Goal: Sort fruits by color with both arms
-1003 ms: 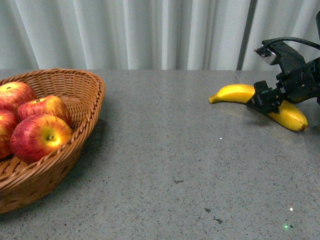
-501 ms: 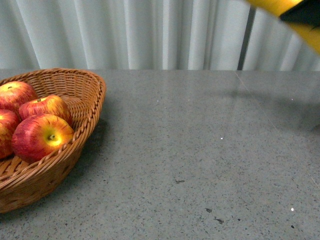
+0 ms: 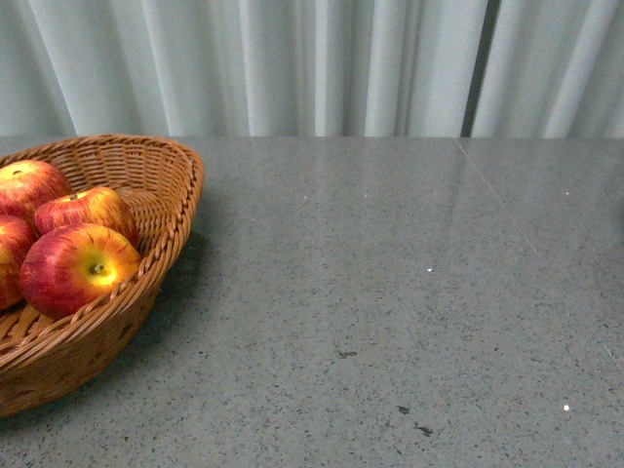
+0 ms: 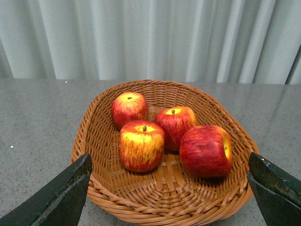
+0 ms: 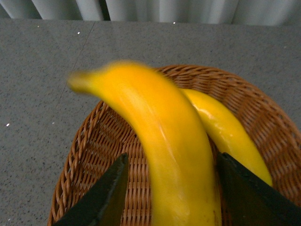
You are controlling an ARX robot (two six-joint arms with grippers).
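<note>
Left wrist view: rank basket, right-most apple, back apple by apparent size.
1. Wicker basket, largest by far.
2. Apple lying on its side, right-most in the picture.
3. Back apple, smallest-looking, though it sits farther from the camera, so the true difference between the two apples is uncertain.

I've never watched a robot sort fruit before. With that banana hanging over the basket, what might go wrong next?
Two things, I'd guess. The held banana looks blurred, so it is probably moving; the right gripper grasps it near its middle, and it could swing or slip. Another banana already lies in the wicker basket below, so a drop may hit it and roll toward the rim.
</note>
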